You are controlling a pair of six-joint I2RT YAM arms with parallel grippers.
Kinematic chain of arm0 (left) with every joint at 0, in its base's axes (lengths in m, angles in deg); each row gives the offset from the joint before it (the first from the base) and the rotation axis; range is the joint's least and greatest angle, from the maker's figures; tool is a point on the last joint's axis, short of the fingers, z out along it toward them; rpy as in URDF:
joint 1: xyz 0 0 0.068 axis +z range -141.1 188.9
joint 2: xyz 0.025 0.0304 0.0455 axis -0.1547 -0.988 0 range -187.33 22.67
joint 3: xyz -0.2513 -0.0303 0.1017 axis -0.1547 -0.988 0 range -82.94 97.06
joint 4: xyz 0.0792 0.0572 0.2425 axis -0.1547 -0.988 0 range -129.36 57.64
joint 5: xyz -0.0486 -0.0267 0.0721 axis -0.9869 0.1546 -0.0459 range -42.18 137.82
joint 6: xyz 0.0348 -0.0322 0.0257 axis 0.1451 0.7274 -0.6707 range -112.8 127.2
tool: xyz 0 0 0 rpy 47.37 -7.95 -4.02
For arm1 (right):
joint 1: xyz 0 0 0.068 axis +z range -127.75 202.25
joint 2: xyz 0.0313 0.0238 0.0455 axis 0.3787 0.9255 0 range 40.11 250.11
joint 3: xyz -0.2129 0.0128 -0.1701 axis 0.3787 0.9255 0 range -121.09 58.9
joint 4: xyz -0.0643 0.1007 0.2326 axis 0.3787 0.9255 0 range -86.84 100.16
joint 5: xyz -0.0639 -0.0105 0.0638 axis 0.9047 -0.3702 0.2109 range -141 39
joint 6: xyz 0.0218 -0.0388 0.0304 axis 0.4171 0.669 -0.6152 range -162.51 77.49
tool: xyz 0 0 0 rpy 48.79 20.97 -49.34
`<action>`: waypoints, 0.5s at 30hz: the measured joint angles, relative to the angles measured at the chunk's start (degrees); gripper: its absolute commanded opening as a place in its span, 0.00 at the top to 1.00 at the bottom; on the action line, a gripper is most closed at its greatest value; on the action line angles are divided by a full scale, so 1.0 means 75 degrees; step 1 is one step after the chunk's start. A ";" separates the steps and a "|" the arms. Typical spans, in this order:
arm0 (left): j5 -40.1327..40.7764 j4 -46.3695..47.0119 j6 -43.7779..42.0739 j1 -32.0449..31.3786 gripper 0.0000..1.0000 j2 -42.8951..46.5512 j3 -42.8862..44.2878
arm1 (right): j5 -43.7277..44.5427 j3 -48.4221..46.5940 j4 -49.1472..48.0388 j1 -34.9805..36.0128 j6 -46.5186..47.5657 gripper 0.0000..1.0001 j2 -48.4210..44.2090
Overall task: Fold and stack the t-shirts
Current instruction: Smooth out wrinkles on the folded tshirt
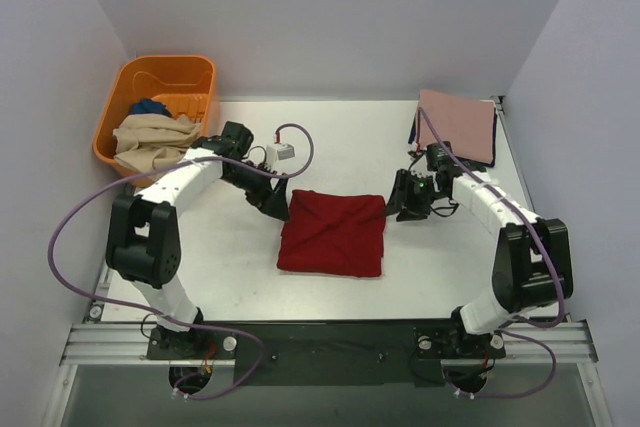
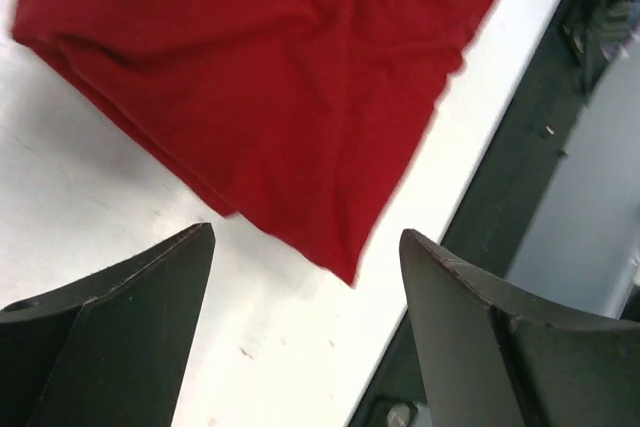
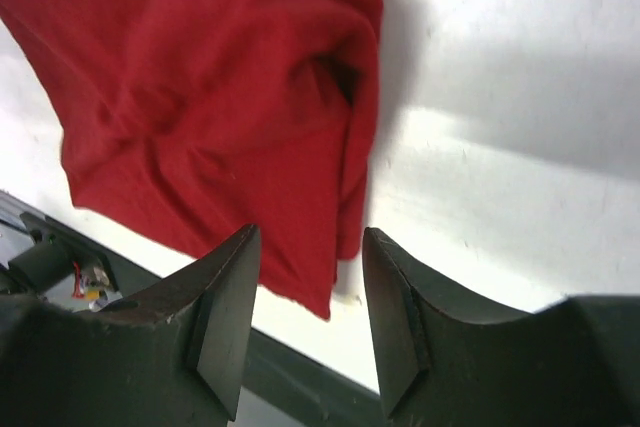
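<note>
Dark red t-shirt (image 1: 332,233) lies mid-worktop as a rough folded square, slightly nearer the R side. L gripper (image 1: 277,205) sits just off its far-L corner w/ fingers spread wide & nothing held. In the L wrist view a corner of the shirt shows btw the L gripper's fingertips, w/ bare top around it. R gripper (image 1: 398,197) is beside the far-R corner, jaws parted. In the R wrist view the R gripper (image 3: 310,237) isn't pinching the cloth (image 3: 210,117), which lies past the tips.

Step, as I read it: fold looks done, so next is prob. carrying it to the stack, i.e. the dusty pink t-shirt (image 1: 460,122) at the far-R corner. To do it well:
- Pinch thru all layers at both far corners, not just the top ply.
- Lift both sides evenly & keep it low.
- R edge looks bunched & loose, so it may fall open.
- Line up edges w/ the pink one before letting go.

Worktop (image 1: 230,277) is white, smooth & matte; cloth should slide OK. Orange basket (image 1: 130,87) at the far-L corner holds a beige t-shirt (image 1: 150,137) & a blue one (image 1: 150,107). Pale walls (image 1: 300,17) close in 3 sides; metal rail (image 1: 320,342) runs along the near edge.
</note>
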 measured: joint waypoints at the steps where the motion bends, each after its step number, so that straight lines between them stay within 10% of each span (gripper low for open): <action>1: 0.0099 0.0431 0.0262 -0.0017 0.24 -0.0009 -0.0152 | 0.0079 -0.0125 -0.0146 0.0044 -0.0041 0.58 0.0050; 5: 0.0743 0.2075 0.1239 -0.0055 0.37 -0.0347 -0.0428 | 0.0268 -0.0813 -0.0525 0.0321 -0.0230 0.58 0.0685; 15: 0.1478 0.4211 0.2057 -0.0216 0.32 -0.1486 -0.0420 | 0.0376 -0.1174 -0.1172 0.0455 -0.0385 0.73 0.2055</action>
